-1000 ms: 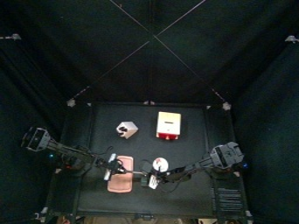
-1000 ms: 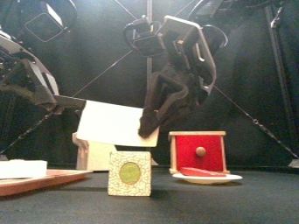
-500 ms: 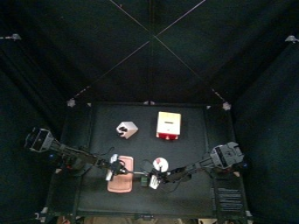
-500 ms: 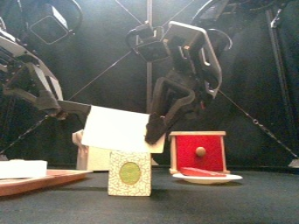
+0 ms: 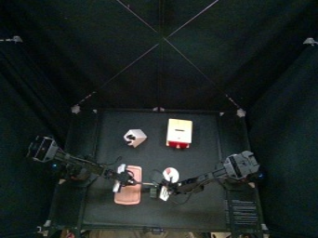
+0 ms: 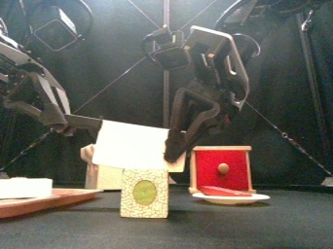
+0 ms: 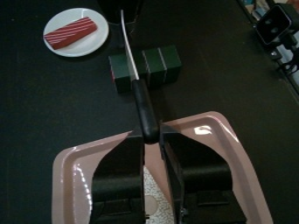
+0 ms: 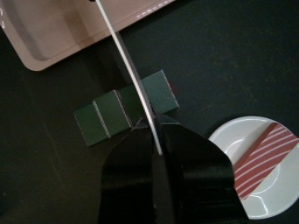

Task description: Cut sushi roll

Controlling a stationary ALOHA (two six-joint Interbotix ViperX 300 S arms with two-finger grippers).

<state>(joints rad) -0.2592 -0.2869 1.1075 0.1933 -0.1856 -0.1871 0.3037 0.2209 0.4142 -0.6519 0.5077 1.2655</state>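
Nearest you, the sushi roll [image 7: 146, 66] sits on the table, a dark green block scored into three segments; its end shows low at centre in the front view, free of tray and plate. Pink glossy tray [image 7: 222, 149], rounded corners, lower left of the front view, holds a white block [image 6: 26, 186]. The round white plate [image 7: 52, 45], lower right there, holds a red-and-white striped slice [image 7: 73, 31]. Behind it stands a red box [image 6: 221, 165]. Above the roll is your knife [image 7: 142, 118], with a black handle and broad pale blade: left gripper [image 7: 149, 144] clamped on the handle, right gripper [image 8: 156, 149] pinched together on the blade's far end. The table [image 7: 47, 114] is matte black, with black curtains [image 5: 159, 56] all round.
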